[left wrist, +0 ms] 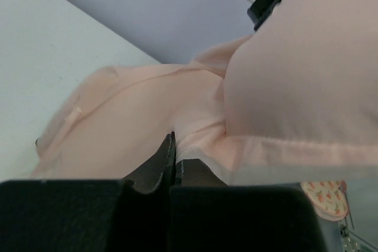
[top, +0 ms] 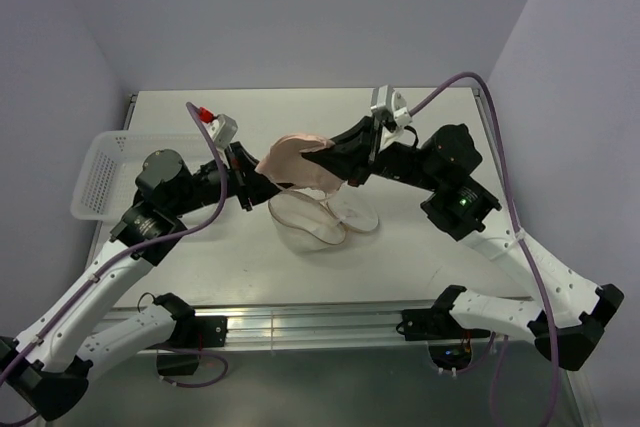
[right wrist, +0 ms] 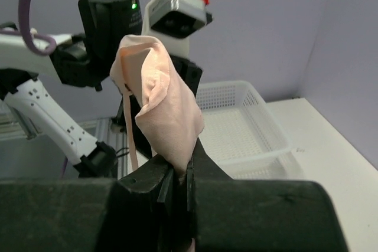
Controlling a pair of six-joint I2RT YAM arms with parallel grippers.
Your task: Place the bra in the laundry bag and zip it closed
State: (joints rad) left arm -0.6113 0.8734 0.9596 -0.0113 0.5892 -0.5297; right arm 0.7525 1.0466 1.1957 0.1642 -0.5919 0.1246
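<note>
The pale peach bra [top: 292, 159] hangs in the air over the middle of the table, stretched between both grippers. My left gripper [top: 252, 181] is shut on its left edge; in the left wrist view the fingertips [left wrist: 168, 153] pinch a fold of the bra [left wrist: 147, 122]. My right gripper [top: 336, 163] is shut on the other side. The bra [right wrist: 162, 107] rises in a bunch out of that gripper's closed jaws [right wrist: 182, 172]. Directly below, the laundry bag [top: 320, 221] lies open on the table, its two translucent mesh halves spread apart.
A white perforated basket [top: 105, 172] stands at the table's left edge, behind the left arm, and shows as the basket [right wrist: 248, 125] in the right wrist view. The left arm's wrist camera [right wrist: 176, 13] faces the right gripper closely. Walls close in on three sides.
</note>
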